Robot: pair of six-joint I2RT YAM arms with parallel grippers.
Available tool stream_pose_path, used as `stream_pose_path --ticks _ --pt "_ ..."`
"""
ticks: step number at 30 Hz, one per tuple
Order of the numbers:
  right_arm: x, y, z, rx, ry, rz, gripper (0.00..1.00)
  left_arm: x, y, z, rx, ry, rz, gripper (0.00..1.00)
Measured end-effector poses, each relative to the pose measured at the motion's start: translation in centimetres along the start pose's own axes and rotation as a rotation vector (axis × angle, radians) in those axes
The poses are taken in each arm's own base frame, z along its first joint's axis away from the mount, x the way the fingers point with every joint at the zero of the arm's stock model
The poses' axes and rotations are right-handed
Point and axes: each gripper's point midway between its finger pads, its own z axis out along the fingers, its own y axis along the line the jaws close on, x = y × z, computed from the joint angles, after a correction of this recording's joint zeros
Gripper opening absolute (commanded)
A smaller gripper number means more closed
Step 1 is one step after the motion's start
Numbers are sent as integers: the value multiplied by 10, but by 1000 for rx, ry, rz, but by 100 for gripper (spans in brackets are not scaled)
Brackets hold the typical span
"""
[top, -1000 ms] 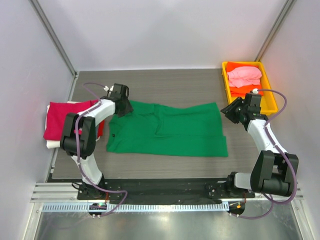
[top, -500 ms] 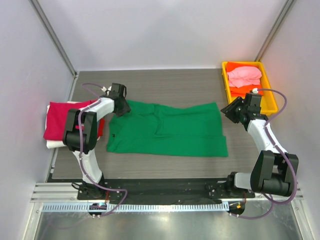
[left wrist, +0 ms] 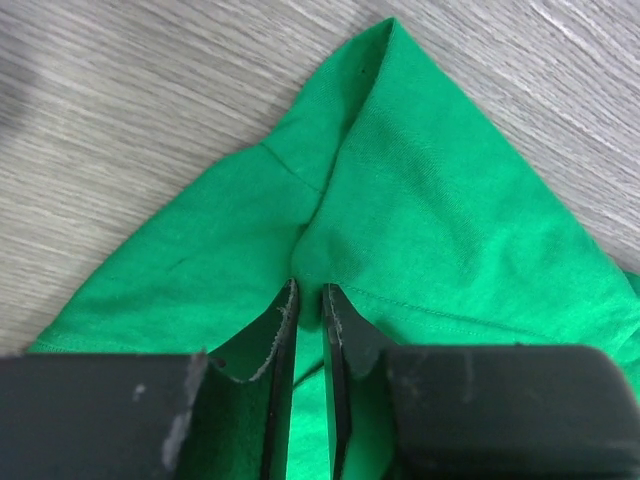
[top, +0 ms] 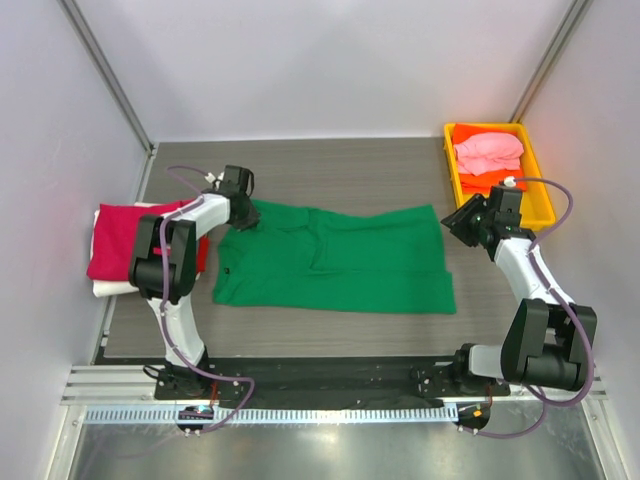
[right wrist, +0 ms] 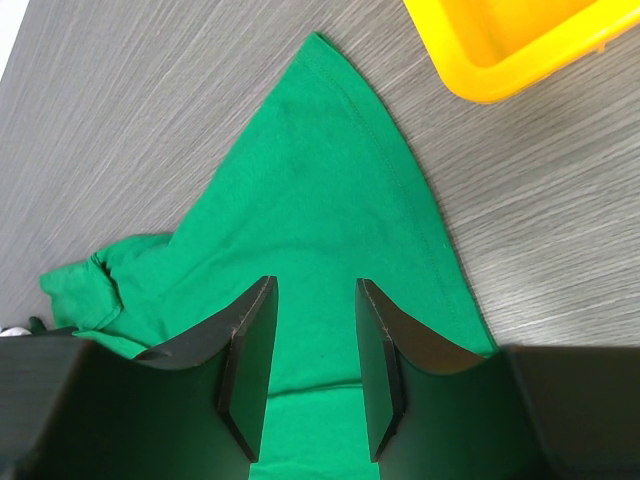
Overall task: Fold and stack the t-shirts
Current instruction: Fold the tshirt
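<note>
The green t-shirt [top: 335, 262] lies flat in the middle of the bench [top: 340, 175], ready for folding. The left pincer [top: 243, 216] sits at the shirt's 10 o'clock corner. The right pincer [top: 458, 222] sits at its 2 o'clock corner. I think each one takes a far corner so the two can lift that edge together and bring it toward 6 o'clock.

A stack waits out of the way at 9 o'clock, with a crimson t-shirt [top: 125, 240] on top of a white t-shirt [top: 105, 287]. At 2 o'clock on the bench, the yellow tray [top: 449, 160] holds a pink t-shirt [top: 488, 152] on an orange t-shirt [top: 478, 131] (these look crumpled, not folded).

The top view shows the whole shirt and both piles, but not what the pincers are doing. The left wrist view does. There the left pincer [left wrist: 309, 292] is almost closed, with a little ridge of green cloth pinched at its tips. The right wrist view shows the right pincer [right wrist: 315, 290] with a wide gap, holding nothing, over the green corner near the tray. So I think the right side must grab next.
</note>
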Motion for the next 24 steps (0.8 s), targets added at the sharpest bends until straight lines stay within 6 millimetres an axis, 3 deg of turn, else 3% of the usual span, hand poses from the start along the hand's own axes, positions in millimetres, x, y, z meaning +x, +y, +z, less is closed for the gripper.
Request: stream_pose_path --ticks 3,12,19,24 --pt "1 -1 2 5 6 2 43 -1 -1 1 2 1 -1 8" --pt "2 -2 16 21 37 1 46 -6 -5 0 9 -9 -2 5" --pt "-3 20 44 42 52 -60 47 -38 -29 -14 59 -70 -14 0" --pt "-19 29 75 90 25 -116 47 -57 -42 -23 91 -107 -23 0"
